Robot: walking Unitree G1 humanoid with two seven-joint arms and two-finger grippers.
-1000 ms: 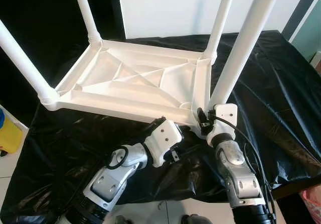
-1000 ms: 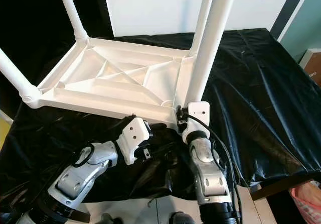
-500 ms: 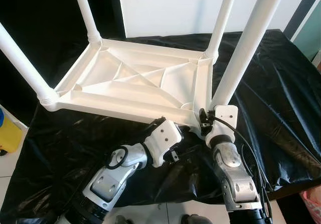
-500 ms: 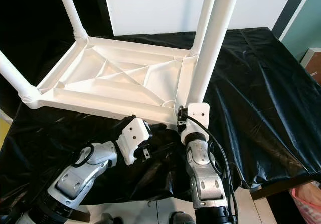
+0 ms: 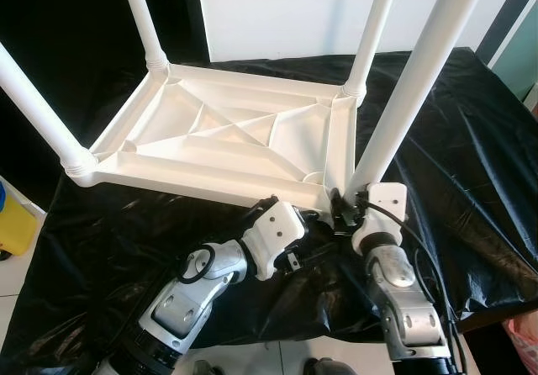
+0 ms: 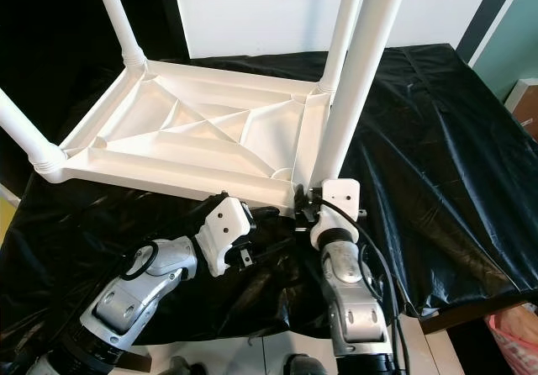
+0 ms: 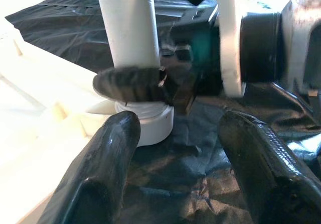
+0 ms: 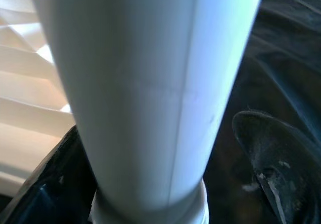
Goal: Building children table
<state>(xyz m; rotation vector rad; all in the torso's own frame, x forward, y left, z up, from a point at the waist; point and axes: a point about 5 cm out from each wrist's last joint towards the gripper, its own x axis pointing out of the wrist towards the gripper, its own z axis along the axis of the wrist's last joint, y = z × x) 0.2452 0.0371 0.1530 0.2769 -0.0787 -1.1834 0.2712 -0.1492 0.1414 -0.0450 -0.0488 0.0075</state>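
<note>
A white plastic children's table [image 5: 227,135] lies upside down on a black cloth, with its legs pointing up. My right gripper [image 5: 343,209] is open around the base of the near right leg [image 5: 403,89], where it meets the corner socket. In the right wrist view that leg [image 8: 145,83] stands between the black fingers [image 8: 276,158]. My left gripper [image 5: 307,224] is open just left of the same corner, low on the cloth. In the left wrist view its fingers [image 7: 105,169] point at the leg base [image 7: 145,123], holding nothing.
The black cloth [image 5: 471,139] covers the whole work surface and hangs over its near edge. A yellow object [image 5: 13,219] sits on the floor at the left. A white panel [image 5: 286,13] stands behind the table. Three other legs [image 5: 143,18] rise at the remaining corners.
My right wrist has shifted slightly right and nearer, and the near right leg's top has leaned a little to the right. The left arm has stayed put.
</note>
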